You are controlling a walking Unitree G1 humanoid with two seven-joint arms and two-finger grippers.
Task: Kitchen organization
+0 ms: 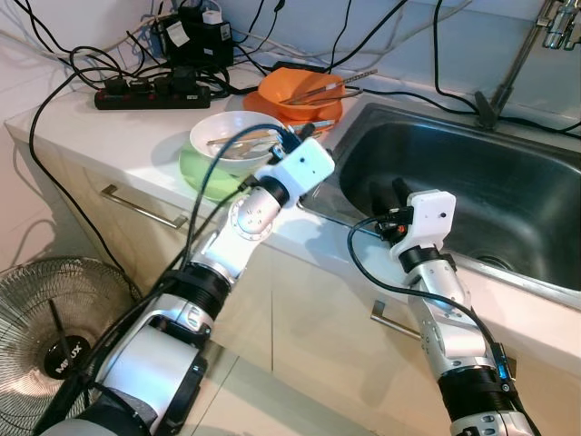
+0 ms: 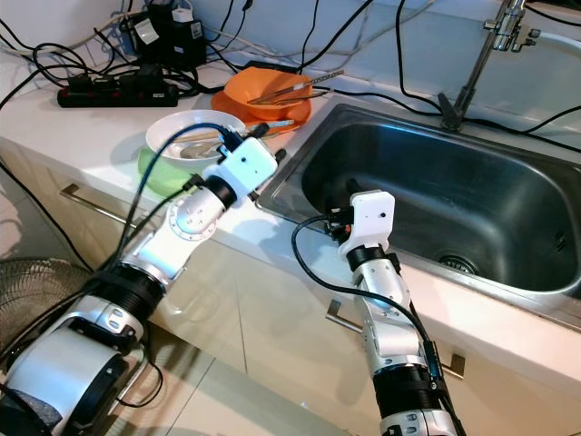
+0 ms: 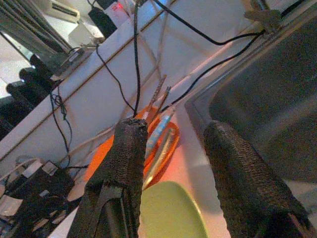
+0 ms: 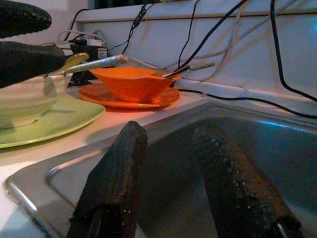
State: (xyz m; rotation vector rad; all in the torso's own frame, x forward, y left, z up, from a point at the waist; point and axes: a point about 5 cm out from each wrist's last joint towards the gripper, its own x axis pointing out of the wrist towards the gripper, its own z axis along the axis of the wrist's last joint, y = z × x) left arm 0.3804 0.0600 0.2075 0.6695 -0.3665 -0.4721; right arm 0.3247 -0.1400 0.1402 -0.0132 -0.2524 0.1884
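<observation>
A white bowl point(image 1: 238, 136) holding a spoon point(image 4: 94, 63) sits on a green plate point(image 1: 204, 173) on the counter. Behind it an orange bowl point(image 1: 300, 91) with chopsticks point(image 1: 340, 84) rests on an orange plate point(image 4: 119, 101). My left gripper point(image 1: 304, 132) hovers open at the white bowl's right rim, pointing toward the orange bowl point(image 3: 163, 144). Nothing is between its fingers point(image 3: 124, 168). My right gripper point(image 1: 388, 193) is open and empty, reaching over the front edge into the steel sink point(image 1: 472, 182) near its left wall.
A black power strip point(image 1: 154, 95) and tangled cables lie at the back of the counter. The faucet point(image 1: 513, 68) stands behind the sink. Below the counter are drawer handles point(image 1: 145, 209), and a floor fan point(image 1: 54, 318) stands at the lower left.
</observation>
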